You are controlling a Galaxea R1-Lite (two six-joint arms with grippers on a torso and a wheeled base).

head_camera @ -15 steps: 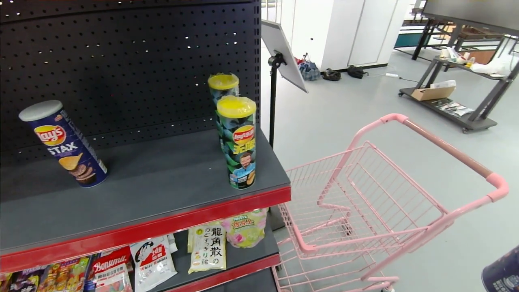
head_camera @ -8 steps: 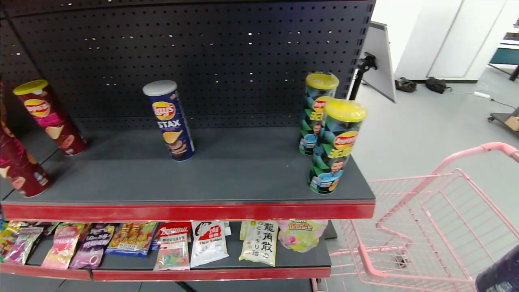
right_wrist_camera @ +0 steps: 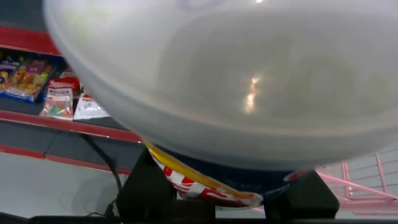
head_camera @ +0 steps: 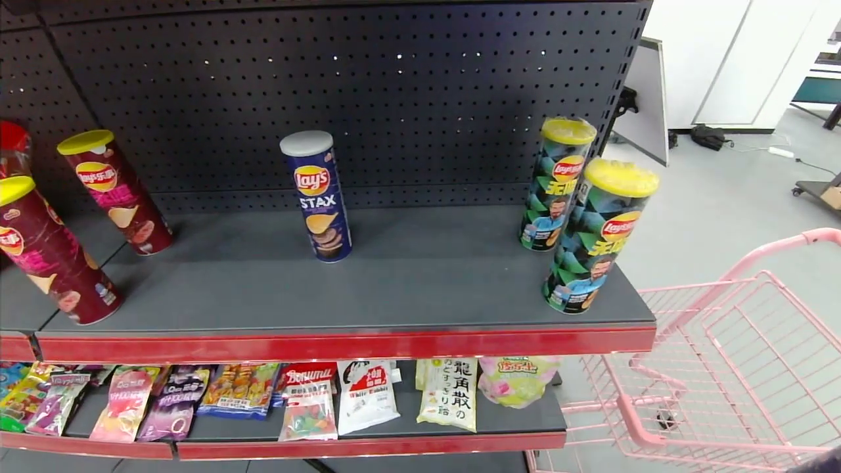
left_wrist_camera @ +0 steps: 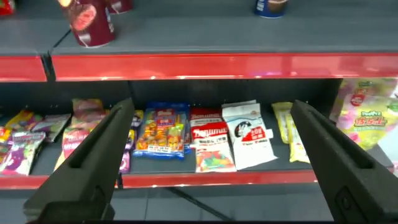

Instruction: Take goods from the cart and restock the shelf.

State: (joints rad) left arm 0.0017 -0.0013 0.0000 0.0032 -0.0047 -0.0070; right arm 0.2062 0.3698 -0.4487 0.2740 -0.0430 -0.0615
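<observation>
Judged light, stiff yet dentable and slick-walled, the chip canister [right_wrist_camera: 217, 81] is clamped round its body by the right gripper [right_wrist_camera: 225, 200], while the left gripper [left_wrist_camera: 211, 163] is held with fingers spread apart.

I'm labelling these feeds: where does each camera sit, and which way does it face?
Head: high, looking down at the shelf and cart.
Left wrist: low, facing the snack bags past the open left end effector.
Right wrist: behind the right end effector, tight on the lid of its can.
All share the snack bags.
</observation>
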